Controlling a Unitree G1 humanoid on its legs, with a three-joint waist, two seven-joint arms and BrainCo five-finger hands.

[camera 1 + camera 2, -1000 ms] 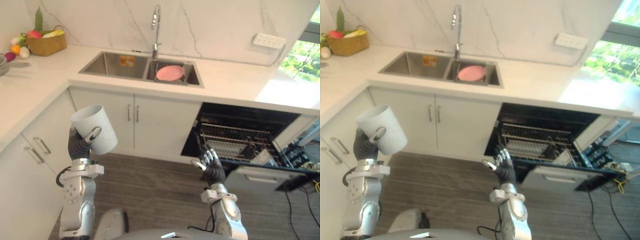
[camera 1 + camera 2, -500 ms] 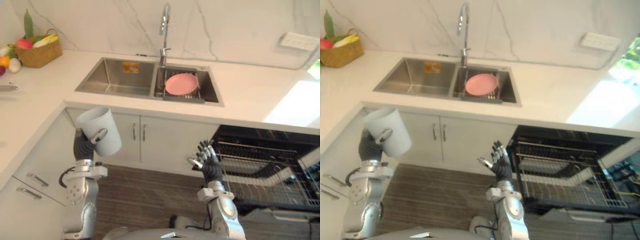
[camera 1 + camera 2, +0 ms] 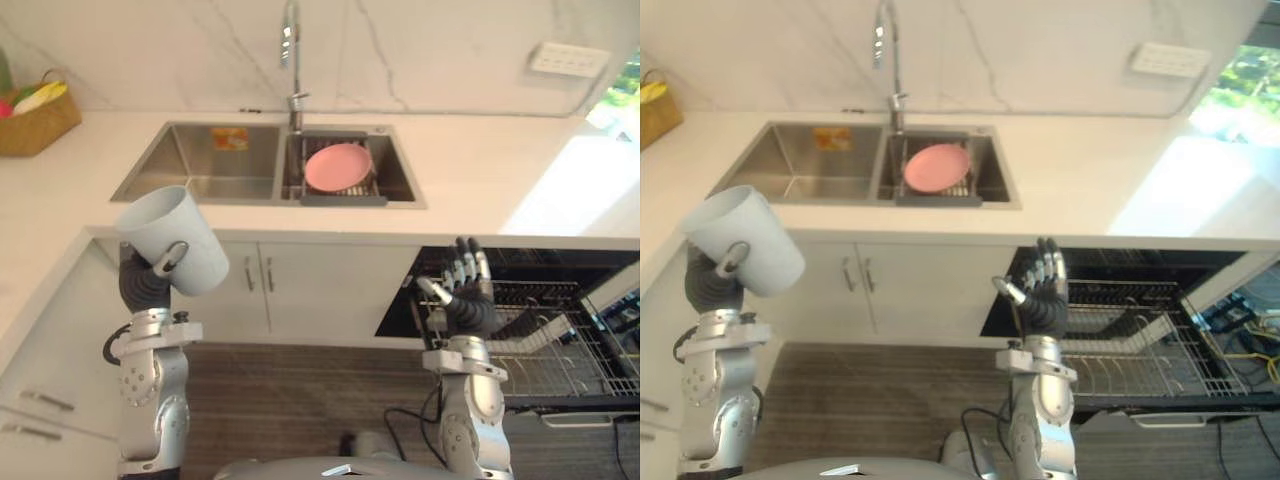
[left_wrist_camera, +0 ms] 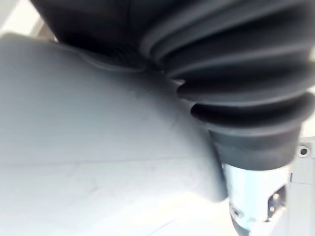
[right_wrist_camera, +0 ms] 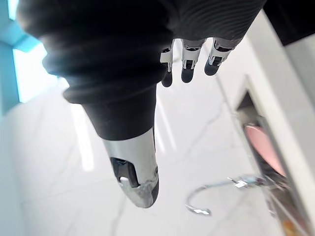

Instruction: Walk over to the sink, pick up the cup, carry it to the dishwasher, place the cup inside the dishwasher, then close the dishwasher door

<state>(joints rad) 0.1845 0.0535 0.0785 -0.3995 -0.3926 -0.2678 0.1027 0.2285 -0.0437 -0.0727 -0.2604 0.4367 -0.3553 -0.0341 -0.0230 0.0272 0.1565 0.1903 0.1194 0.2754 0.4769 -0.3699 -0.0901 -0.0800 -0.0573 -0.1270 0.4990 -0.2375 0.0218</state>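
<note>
A pale blue-white cup (image 3: 172, 240) is held up at the lower left, tilted with its mouth toward the upper left. My left hand (image 3: 150, 280) is shut on it, a finger hooked over its side. The cup's wall (image 4: 98, 162) lies close against the hand's ribbed cover in the left wrist view. My right hand (image 3: 462, 300) is raised with straight fingers, open and holding nothing, in front of the dishwasher (image 3: 560, 300). The dishwasher stands open under the counter at the right, its wire rack (image 3: 560, 345) pulled out.
A double steel sink (image 3: 200, 175) with a tap (image 3: 292, 50) sits in the white counter (image 3: 480, 190); a pink plate (image 3: 338, 166) lies in its right basin. A woven basket (image 3: 35, 108) of produce stands far left. White cabinet doors (image 3: 300, 295) below, wood floor (image 3: 300, 400).
The camera has shifted, so the sink and dishwasher look larger and lower in view. My right hand has risen higher. The cup stays in my left hand.
</note>
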